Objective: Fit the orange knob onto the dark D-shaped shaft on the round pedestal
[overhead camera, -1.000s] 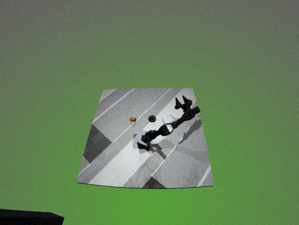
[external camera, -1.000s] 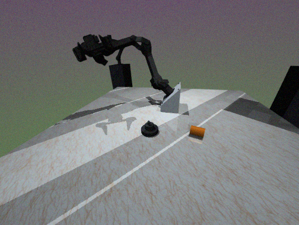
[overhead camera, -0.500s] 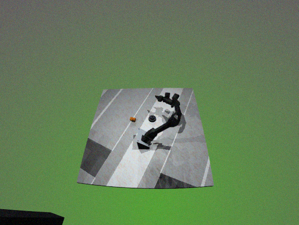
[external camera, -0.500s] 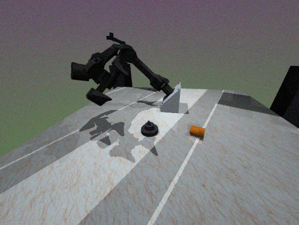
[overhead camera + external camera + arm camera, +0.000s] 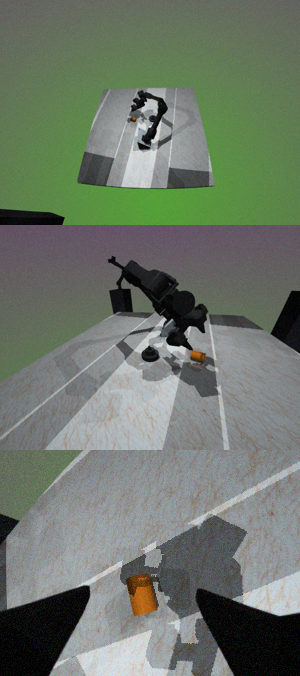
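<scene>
The orange knob (image 5: pixel 133 119) (image 5: pixel 197 356) (image 5: pixel 144 601) lies on its side on the table. Its hole cannot be made out. The round dark pedestal (image 5: pixel 152 118) (image 5: pixel 150 357) stands to one side of the knob, with the short dark shaft (image 5: pixel 149 347) upright on top and bare. The shaft's flat side cannot be told. My gripper (image 5: pixel 132 105) (image 5: pixel 198 341) (image 5: pixel 144 592) is open and empty, tilted downward above the table near the knob. In the wrist view the knob shows between the two fingertips, beyond them and touching neither.
The arm (image 5: pixel 162 106) arches past the pedestal from its base (image 5: pixel 144 145). The striped table (image 5: pixel 139 171) (image 5: pixel 119 418) carries the arm's shadows around the knob and pedestal. Dark blocks (image 5: pixel 121 300) (image 5: pixel 289 324) stand beyond the table's far edge in the exterior view.
</scene>
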You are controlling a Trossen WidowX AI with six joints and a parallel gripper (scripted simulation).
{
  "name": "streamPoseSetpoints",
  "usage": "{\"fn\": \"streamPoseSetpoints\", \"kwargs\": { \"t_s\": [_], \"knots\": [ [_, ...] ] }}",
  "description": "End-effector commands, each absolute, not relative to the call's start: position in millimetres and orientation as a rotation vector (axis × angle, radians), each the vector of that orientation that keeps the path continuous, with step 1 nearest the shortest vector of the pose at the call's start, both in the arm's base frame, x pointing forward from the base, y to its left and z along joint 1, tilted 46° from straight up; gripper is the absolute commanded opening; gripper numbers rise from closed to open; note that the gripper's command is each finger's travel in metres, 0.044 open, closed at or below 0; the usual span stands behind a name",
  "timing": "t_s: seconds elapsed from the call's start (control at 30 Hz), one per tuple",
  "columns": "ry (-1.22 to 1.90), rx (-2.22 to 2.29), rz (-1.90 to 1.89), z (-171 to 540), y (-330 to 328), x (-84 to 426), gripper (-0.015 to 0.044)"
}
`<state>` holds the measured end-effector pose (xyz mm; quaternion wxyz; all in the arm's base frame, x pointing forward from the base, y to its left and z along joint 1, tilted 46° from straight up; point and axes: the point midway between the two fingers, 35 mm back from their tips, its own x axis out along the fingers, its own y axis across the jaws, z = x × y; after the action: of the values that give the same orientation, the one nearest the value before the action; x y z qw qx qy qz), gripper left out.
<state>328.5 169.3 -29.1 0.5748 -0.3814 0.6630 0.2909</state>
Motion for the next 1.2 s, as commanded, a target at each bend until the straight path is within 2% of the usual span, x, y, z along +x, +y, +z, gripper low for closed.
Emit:
{"fn": "streamPoseSetpoints", "kwargs": {
  "t_s": [0.0,0.1,0.17,1.17],
  "knots": [
    [1.638,-1.276,0.611,-69.2,175.1,297.8,0.044],
    [1.634,-1.625,0.541,-93.9,176.7,276.8,0.044],
    [1.624,-1.7,0.525,-96.7,176.7,278.9,0.044],
    [1.623,-1.71,0.52,-131.4,142.9,288.1,0.044]
  ]
}}
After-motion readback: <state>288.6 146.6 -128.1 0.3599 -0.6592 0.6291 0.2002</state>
